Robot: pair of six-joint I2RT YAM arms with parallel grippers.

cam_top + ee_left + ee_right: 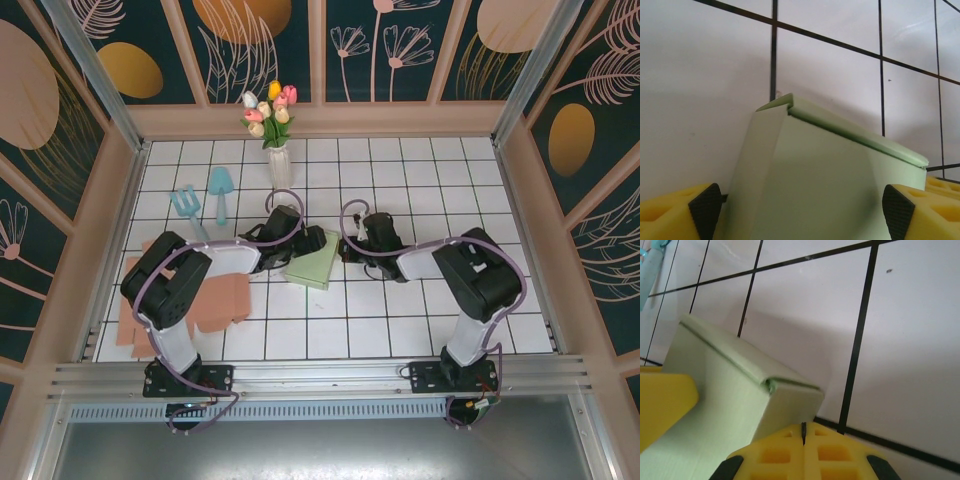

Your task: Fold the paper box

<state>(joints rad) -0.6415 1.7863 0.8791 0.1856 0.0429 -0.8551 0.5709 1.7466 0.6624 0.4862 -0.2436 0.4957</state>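
Paper box (815,180) sits straddled by my left gripper (800,210), jaws spread wide, pads (705,210) right at its sides; whether they press I cannot tell. Right gripper (803,440) is pinched closed on nothing, tips at the box's end flap (790,400), all mid-table on white tile (400,320). My worry: if the left isn't bracing, a push there skids the box over the smooth tile or dents the corner instead of seating the flap.

I had the top cam high behind, looking down over the whole tabletop (400,330); both wrist cams sat close on the paper box (815,185), opposite sides.
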